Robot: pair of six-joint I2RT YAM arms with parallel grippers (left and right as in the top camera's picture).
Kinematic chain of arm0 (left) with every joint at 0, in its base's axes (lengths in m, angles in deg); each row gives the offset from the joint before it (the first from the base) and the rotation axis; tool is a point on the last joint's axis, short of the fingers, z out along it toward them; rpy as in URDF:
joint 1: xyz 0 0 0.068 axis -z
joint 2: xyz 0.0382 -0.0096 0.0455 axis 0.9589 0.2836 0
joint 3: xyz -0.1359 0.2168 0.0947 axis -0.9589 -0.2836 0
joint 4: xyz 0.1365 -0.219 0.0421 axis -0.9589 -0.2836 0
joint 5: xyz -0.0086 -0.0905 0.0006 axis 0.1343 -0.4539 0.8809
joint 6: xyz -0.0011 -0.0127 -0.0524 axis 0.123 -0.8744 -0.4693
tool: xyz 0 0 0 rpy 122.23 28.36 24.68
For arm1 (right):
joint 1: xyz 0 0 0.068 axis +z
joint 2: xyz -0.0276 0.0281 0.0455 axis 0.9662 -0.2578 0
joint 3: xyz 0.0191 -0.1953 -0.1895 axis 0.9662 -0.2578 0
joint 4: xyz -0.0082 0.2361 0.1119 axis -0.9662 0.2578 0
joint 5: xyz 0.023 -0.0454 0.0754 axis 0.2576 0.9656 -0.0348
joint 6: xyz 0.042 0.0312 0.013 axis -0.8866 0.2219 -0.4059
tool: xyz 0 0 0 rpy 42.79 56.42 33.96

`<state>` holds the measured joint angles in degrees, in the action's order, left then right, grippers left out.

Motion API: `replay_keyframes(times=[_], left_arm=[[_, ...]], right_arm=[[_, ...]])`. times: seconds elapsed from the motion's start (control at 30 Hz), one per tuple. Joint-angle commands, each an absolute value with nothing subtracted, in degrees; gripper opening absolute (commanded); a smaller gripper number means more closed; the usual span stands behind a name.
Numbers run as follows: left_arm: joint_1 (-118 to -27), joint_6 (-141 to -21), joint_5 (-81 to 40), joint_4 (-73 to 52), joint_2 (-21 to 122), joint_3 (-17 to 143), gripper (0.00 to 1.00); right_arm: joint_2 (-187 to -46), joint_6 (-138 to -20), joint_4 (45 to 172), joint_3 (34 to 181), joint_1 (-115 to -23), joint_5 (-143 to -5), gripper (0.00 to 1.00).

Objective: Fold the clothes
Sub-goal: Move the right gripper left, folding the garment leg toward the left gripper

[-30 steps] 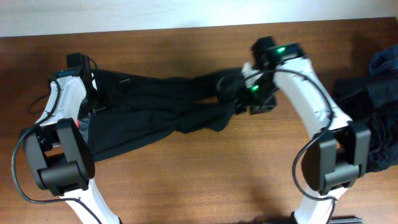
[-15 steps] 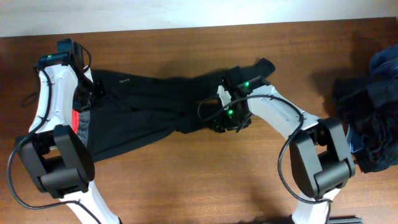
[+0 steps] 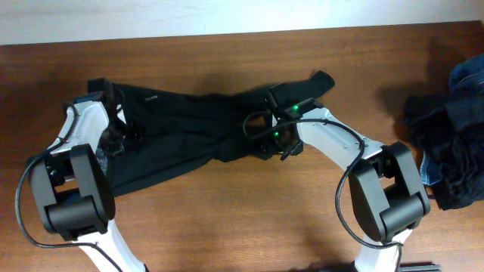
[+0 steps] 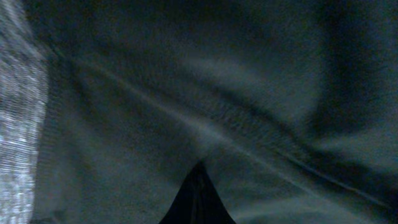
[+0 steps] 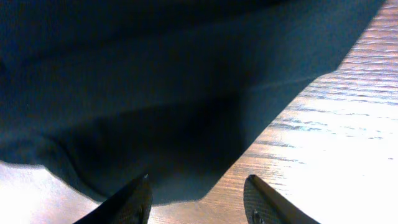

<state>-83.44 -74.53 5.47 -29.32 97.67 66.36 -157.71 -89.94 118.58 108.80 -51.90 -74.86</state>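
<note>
**A:** Pants (image 3: 189, 125), where are they?
**B:** Black, spread on the table (image 3: 227, 227) from nine o'clock to the middle.
**A:** Left gripper (image 3: 113, 134)?
**B:** At the nine o'clock end beside the grey waistband (image 4: 18, 124). It is clenched tight with its tip against the cloth. I cannot tell whether fabric is pinched.
**A:** Right gripper (image 3: 278, 142)?
**B:** At the pants' three o'clock end, released. Its fingers (image 5: 134, 199) stand apart, with a hem corner just ahead of them over bare wood.
**A:** Anything else?
**B:** Denim heap (image 3: 454, 128) at three o'clock, well apart.

Black pants (image 4: 236, 93) in closed jaws
</note>
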Motion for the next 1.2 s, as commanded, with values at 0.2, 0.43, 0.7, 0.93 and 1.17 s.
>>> replay_keyframes(times=[0.2, 0.43, 0.7, 0.93, 1.17], left_arm=[[-83.37, -74.86, 4.86, -28.95, 96.66, 65.11, 0.01], [-83.37, -74.86, 4.84, -29.06, 96.66, 65.11, 0.01], [-83.37, -74.86, 4.84, -29.08, 96.66, 65.07, 0.01], [-83.37, -74.84, 4.86, -29.17, 96.66, 65.07, 0.01], [-83.41, -74.86, 6.15, -29.06, 96.66, 65.07, 0.02]], right_arm=[[-157.77, -104.19, 116.22, 108.45, -51.29, -73.04, 0.47], [-157.77, -110.84, 116.5, 108.03, -51.29, -72.8, 0.47], [-157.77, -112.76, 110.97, 103.49, -51.47, -72.83, 0.47], [-157.77, -112.45, 110.43, 102.96, -51.75, -72.8, 0.04], [-157.21, -106.79, 112.68, 103.03, -54.74, -71.1, 0.04]])
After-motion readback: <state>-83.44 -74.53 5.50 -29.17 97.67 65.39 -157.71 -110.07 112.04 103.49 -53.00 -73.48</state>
